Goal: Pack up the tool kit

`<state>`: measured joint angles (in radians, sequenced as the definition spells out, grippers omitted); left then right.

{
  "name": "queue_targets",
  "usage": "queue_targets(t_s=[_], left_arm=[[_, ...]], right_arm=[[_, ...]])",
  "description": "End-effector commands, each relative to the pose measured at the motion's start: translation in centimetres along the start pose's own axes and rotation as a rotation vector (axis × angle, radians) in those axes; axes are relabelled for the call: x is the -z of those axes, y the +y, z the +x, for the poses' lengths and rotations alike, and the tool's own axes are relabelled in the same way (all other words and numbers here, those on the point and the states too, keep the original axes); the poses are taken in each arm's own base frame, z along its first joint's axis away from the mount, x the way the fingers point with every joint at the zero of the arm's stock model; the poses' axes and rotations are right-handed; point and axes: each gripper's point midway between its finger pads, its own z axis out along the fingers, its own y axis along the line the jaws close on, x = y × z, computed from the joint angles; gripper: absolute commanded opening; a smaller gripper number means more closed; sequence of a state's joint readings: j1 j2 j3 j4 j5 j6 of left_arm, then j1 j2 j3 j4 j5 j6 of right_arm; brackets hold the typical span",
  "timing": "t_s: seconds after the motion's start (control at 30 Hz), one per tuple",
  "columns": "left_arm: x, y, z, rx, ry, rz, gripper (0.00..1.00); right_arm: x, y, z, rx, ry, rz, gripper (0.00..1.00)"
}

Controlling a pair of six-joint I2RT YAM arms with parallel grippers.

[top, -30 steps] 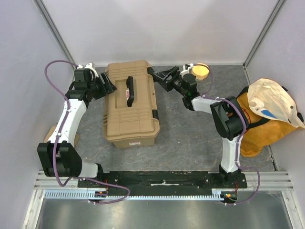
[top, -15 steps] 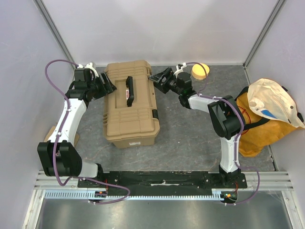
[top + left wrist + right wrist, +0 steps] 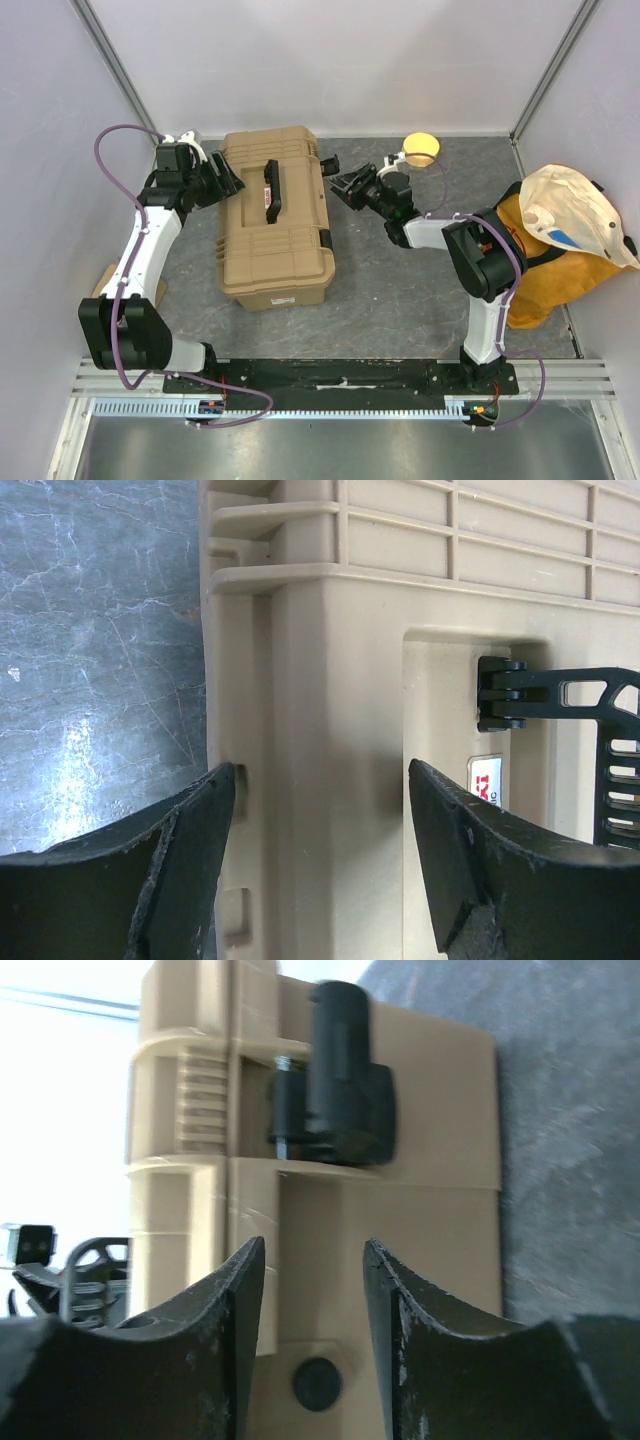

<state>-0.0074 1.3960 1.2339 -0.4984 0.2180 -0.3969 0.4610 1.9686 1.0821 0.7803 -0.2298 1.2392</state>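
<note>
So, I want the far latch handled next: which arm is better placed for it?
Probably the right. The right tool, open, points at the toolbox, with the black latch straight ahead in its wrist view. The left tool sits at the lid's opposite edge, away from that latch.

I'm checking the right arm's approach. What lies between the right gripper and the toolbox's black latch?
Nothing: the right wrist view shows the right gripper facing the black latch on the tan toolbox with no object in between.
</note>
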Motion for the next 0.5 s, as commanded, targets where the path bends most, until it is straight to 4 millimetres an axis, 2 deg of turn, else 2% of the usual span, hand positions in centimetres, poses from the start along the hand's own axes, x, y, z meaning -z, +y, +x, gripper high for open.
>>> queue_targets(t_s=[0.0, 0.1, 0.2, 0.3, 0.37, 0.47], left_arm=[[-0.4, 0.3, 0.7, -0.021, 0.041, -0.009, 0.76], [-0.4, 0.2, 0.3, -0.029, 0.032, -0.007, 0.76], [0.0, 0.0, -0.5, -0.036, 0.004, -0.005, 0.78], [0.2, -0.2, -1.1, -0.039, -0.019, -0.009, 0.79], [0.3, -0.4, -1.3, -0.040, -0.024, 0.003, 0.80], [0.1, -0.6, -1.0, -0.030, -0.013, 0.017, 0.80]], right_arm=[[1.4, -1.8, -0.5, 0.003, -0.062, 0.066, 0.48], [1.9, -2.9, -0.6, 0.001, -0.087, 0.086, 0.36], [1.7, -4.0, -0.6, -0.018, -0.087, 0.089, 0.31], [0.6, -4.6, -1.1, -0.050, -0.091, 0.070, 0.28], [-0.3, -4.7, -1.5, -0.093, -0.092, 0.036, 0.29], [-2.3, -4.4, -2.0, -0.146, -0.079, -0.019, 0.45]])
